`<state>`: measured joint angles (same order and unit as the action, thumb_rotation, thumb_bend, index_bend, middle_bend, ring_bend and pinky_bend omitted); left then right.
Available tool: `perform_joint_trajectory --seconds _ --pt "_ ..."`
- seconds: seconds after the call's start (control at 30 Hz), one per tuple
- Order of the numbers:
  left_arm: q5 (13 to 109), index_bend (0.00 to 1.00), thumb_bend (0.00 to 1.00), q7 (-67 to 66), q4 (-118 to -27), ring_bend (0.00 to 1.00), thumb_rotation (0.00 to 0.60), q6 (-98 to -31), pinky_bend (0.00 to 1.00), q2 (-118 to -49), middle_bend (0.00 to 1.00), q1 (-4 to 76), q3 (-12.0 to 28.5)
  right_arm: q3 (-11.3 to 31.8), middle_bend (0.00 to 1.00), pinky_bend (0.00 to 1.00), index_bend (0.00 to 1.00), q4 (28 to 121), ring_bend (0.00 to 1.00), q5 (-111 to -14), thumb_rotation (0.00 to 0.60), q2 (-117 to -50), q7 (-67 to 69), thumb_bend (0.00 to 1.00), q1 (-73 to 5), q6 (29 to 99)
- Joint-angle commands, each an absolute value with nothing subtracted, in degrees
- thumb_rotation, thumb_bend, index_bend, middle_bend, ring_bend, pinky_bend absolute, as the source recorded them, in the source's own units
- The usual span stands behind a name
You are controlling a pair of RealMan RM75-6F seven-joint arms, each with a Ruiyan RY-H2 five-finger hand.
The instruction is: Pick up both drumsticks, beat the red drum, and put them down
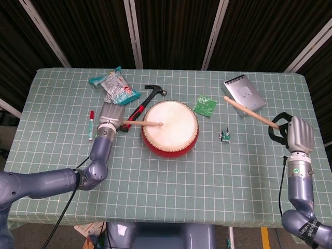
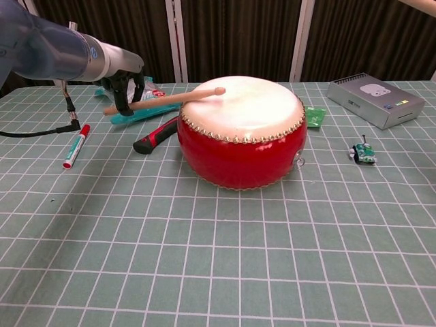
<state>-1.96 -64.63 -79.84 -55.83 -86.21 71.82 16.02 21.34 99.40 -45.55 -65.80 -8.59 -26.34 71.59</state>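
The red drum [image 1: 170, 128] [image 2: 242, 146] with a pale skin stands mid-table. My left hand [image 1: 111, 117] [image 2: 126, 88], just left of the drum, grips a wooden drumstick [image 1: 142, 124] [image 2: 165, 99] whose tip lies on the skin's left part. My right hand [image 1: 298, 135], far right of the drum, grips the second drumstick [image 1: 250, 113], which points up and left over the table toward the notebook. The chest view shows only that stick's end at its top right corner [image 2: 419, 4].
A hammer [image 1: 141, 108] [image 2: 157, 136] lies left of the drum, a snack bag [image 1: 114, 86] [image 2: 136, 102] behind it, a red marker [image 1: 91, 123] [image 2: 75, 145] at far left. A green packet [image 1: 205, 106], a small toy [image 1: 225, 135] [image 2: 364, 153] and a grey notebook [image 1: 244, 93] [image 2: 373, 100] lie to the right.
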Motion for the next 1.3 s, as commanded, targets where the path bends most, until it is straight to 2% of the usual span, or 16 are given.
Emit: perform_joint_trajectory --seconds 0.03,0.2,0.33,0.43,0.63,0.8,1.13,1.2,1.3 --pt "8.9 0.78 0.54 -52.3 -86.4 1.00 0.600 -58.0 1.00 -81.5 1.00 70.5 21.3 21.2 1.00 1.00 0.91 100.0 1.00 -46.1 0.600 -65.6 -8.4 0.55 -25.9 72.2" --pt "28.1 0.77 0.54 -33.7 -92.6 1.00 0.600 -63.1 1.00 -79.0 1.00 62.4 24.5 20.9 1.00 1.00 0.91 101.0 1.00 -47.2 0.600 -65.6 -8.7 0.55 -25.6 73.0" --pt "41.2 0.77 0.54 -21.5 -95.5 1.00 0.600 -68.2 1.00 -77.7 1.00 55.9 24.2 21.2 1.00 1.00 0.91 101.4 1.00 -47.9 0.600 -65.7 -9.1 0.55 -25.7 73.5" --pt "46.4 0.77 0.54 -14.5 -98.2 1.00 0.600 -71.2 1.00 -76.2 1.00 51.2 23.4 21.6 1.00 1.00 0.91 101.5 1.00 -48.4 0.600 -66.0 -9.1 0.55 -26.1 73.8" --pt "48.9 0.77 0.54 -9.0 -104.3 1.00 0.600 -73.4 1.00 -71.0 1.00 43.6 21.0 22.3 1.00 1.00 0.91 101.7 1.00 -48.9 0.600 -67.0 -9.9 0.55 -27.3 73.8" --pt "50.7 0.77 0.54 -5.7 -105.1 1.00 0.600 -74.5 1.00 -69.1 1.00 39.6 19.6 22.9 1.00 1.00 0.91 102.3 1.00 -48.8 0.600 -68.0 -11.7 0.55 -28.7 74.1" --pt "51.1 0.77 0.54 -3.7 -103.8 1.00 0.600 -71.9 1.00 -67.4 1.00 38.0 20.2 24.7 1.00 1.00 0.91 102.5 1.00 -49.8 0.600 -71.2 -12.5 0.55 -31.6 75.1" --pt "51.0 0.77 0.54 -3.1 -103.7 1.00 0.600 -71.4 1.00 -67.2 1.00 37.8 20.6 23.3 1.00 1.00 0.91 101.4 1.00 -51.2 0.600 -72.4 -13.6 0.55 -32.5 74.1" --pt "51.0 0.77 0.54 -2.7 -103.7 1.00 0.600 -70.7 1.00 -67.0 1.00 37.7 21.0 16.5 1.00 1.00 0.91 97.1 1.00 -56.1 0.600 -75.2 -21.4 0.55 -34.5 71.4"
